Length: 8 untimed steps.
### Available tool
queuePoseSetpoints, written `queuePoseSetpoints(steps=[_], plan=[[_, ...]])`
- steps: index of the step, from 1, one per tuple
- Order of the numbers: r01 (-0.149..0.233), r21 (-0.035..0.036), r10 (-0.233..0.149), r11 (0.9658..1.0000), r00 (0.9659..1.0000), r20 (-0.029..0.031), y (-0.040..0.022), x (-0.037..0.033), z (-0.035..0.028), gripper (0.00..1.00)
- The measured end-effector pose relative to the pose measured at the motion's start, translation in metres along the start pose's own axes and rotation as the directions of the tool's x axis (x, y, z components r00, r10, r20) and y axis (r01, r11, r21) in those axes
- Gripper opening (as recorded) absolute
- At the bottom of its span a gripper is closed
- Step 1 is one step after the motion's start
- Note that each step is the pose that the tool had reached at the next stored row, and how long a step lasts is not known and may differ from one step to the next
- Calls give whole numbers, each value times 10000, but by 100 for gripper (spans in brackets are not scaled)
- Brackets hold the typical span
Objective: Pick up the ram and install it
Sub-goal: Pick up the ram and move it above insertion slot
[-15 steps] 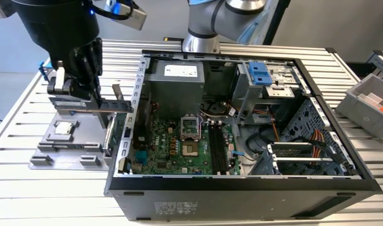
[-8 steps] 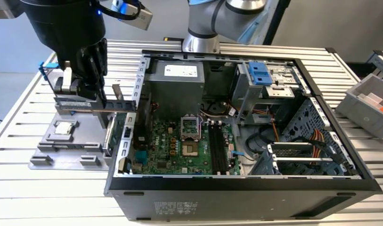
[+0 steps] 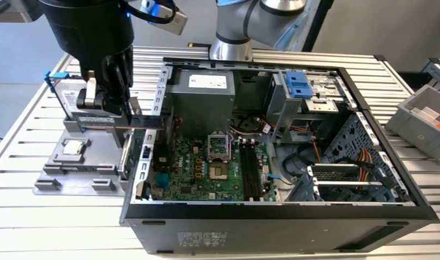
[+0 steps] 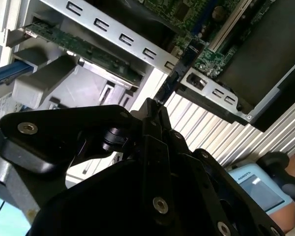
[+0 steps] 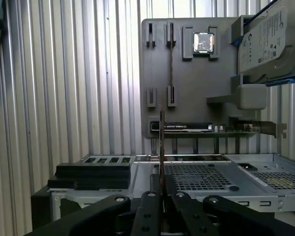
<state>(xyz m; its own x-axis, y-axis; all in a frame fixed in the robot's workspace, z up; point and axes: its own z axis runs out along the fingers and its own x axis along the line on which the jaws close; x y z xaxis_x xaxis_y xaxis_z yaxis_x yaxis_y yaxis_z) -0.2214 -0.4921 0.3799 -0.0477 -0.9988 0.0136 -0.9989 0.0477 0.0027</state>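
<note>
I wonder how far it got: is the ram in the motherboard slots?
No, the gripper is pinching the ram edge-on, not in a slot.

A grey plastic tray (image 5: 196, 83) under the jaws bears a small square silver chip (image 5: 203, 42) and a silver boxy hard drive (image 5: 268, 42). An open black computer case (image 3: 277, 216) stands just beside the jaws.

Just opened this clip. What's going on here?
A single robot arm is working beside an open computer case. Its gripper has its jaws shut on the ram, a thin stick seen edge-on in the first wrist view. In the exterior view the gripper hangs over the grey parts tray, at the exterior view's left of the case. The ram is not yet in the black motherboard slots.
</note>
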Motion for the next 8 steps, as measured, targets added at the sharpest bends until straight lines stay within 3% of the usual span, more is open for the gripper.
queuePoseSetpoints(steps=[8], plan=[[14, 0, -14, 10000, 10000, 0, -149, -7, -1, 0]])
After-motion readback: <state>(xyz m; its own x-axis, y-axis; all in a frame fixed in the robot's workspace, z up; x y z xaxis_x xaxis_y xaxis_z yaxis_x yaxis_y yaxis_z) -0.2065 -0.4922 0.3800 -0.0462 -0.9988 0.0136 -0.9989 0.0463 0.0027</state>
